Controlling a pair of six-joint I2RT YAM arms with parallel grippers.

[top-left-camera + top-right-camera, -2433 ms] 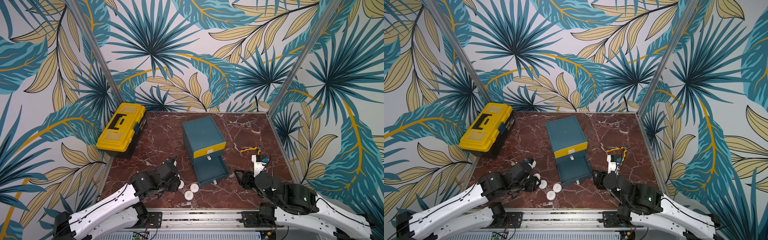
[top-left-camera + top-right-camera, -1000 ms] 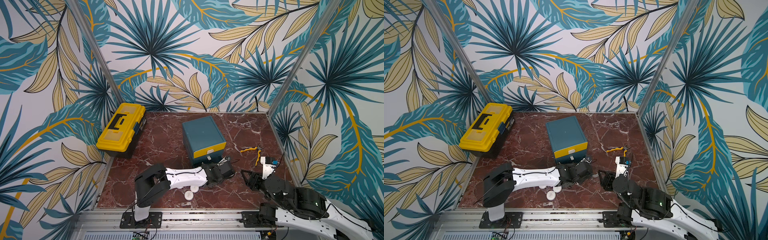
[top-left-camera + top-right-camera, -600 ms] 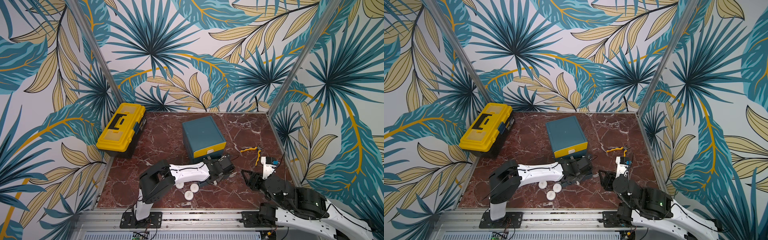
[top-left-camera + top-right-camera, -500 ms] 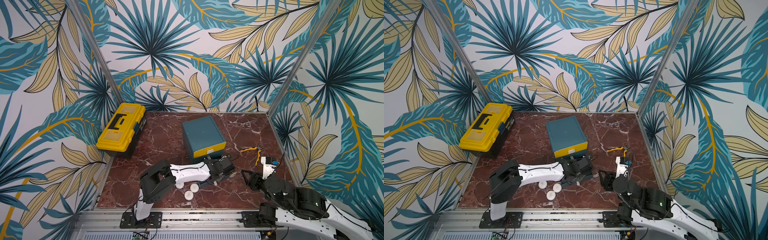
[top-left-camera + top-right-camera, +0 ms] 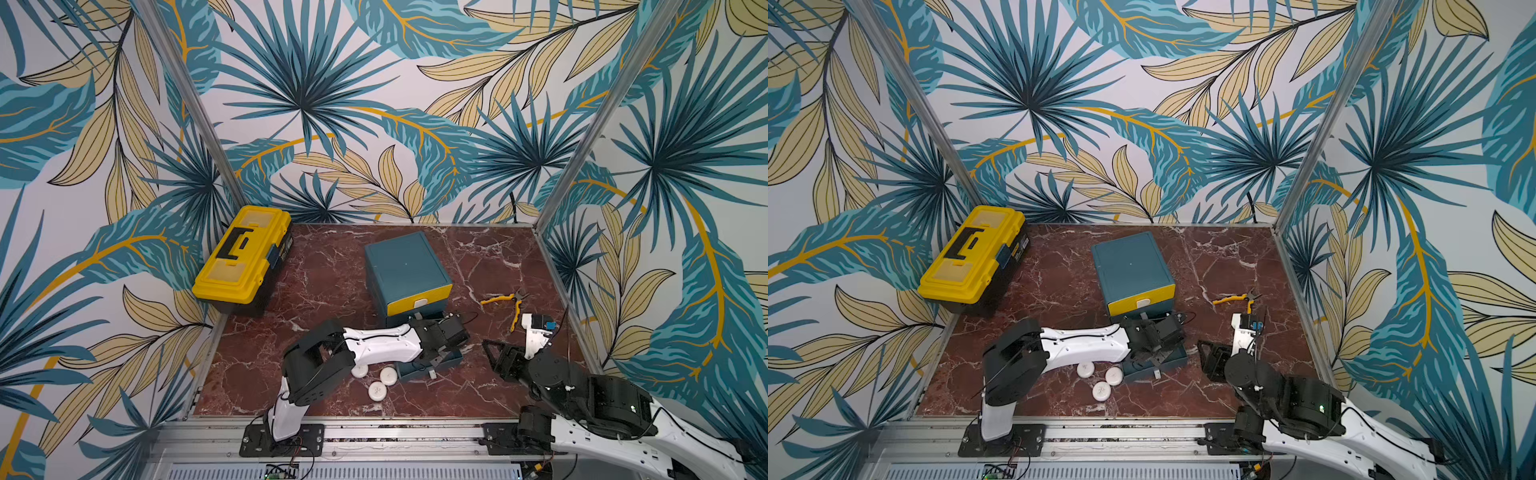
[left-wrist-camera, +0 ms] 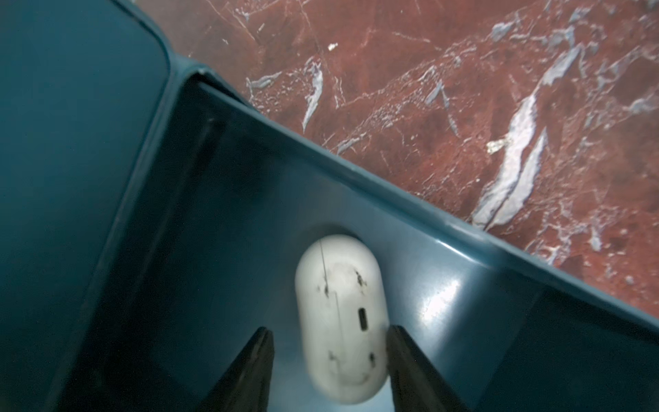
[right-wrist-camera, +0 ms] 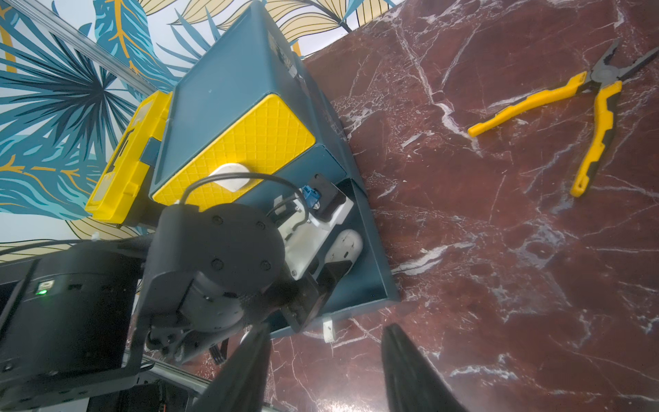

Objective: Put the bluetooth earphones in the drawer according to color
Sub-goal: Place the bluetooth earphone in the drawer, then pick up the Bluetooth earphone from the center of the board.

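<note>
Fingers [image 6: 249, 371] of the left gripper [image 6: 328, 330] reach down into the bottom drawer [image 6: 463, 228], which is pulled out from the teal cabinet [image 5: 405, 266]. A white earphone case [image 6: 338, 285] lies on the drawer floor, right between the two fingers. One finger is touching its side or very close to it. The other finger stands away from it with a clear gap, so the jaws are partly open and are not squeezing the case. The drawer wall is just past the case from the gripper, and the red marble table [image 6: 463, 89] is beyond that.

In both top views the left gripper [image 5: 440, 353] [image 5: 1154, 353] hangs over the open drawer. Three more white cases [image 5: 377, 390] [image 5: 1101, 390] lie on the table outside the drawer, back along the left arm, close together.

The right gripper [image 7: 326, 328] is off to the side of the drawer, near it but not touching. Its jaws are partly open and hold nothing – only table shows between them. The drawer's white tab handle [image 7: 328, 330] is just ahead of its tips. Yellow pliers [image 7: 588, 117] lie farther out in front of it. A yellow toolbox [image 5: 243, 253] sits well apart from both grippers, beyond the cabinet.
</note>
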